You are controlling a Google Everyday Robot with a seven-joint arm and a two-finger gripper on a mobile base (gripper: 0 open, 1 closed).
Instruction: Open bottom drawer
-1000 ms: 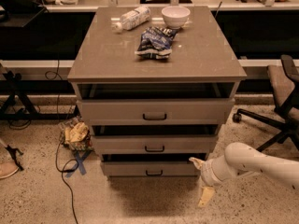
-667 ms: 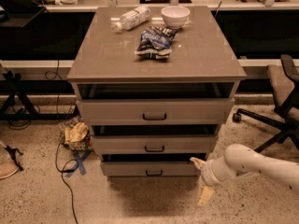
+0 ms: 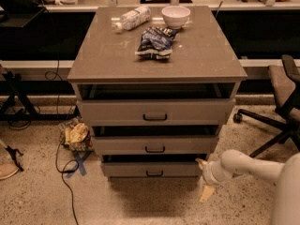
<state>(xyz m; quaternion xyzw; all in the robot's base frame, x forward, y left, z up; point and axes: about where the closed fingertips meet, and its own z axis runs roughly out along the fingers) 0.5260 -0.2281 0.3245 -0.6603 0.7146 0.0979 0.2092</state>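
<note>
The bottom drawer (image 3: pixel 150 168) is the lowest of three grey-beige fronts on the cabinet, with a small black bar handle (image 3: pixel 154 174). It stands out slightly, with a dark gap above its front. The middle drawer (image 3: pixel 154 145) and the top drawer (image 3: pixel 154 111) above it stand out slightly too. My gripper (image 3: pixel 204 178) is at the right end of the bottom drawer front, low near the floor. It is open, with one fingertip (image 3: pixel 200 162) near the drawer's right corner and the other finger (image 3: pixel 206 194) hanging lower. It holds nothing.
On the cabinet top (image 3: pixel 103 55) lie a plastic bottle (image 3: pixel 132 18), a white bowl (image 3: pixel 176 16) and a chip bag (image 3: pixel 153 41). An office chair (image 3: pixel 281 102) stands to the right. A crumpled bag (image 3: pixel 77 136) and a cable (image 3: pixel 63 168) lie on the floor to the left.
The gripper and arm have moved lower beside the bottom drawer's right end. The drawers look unchanged.
</note>
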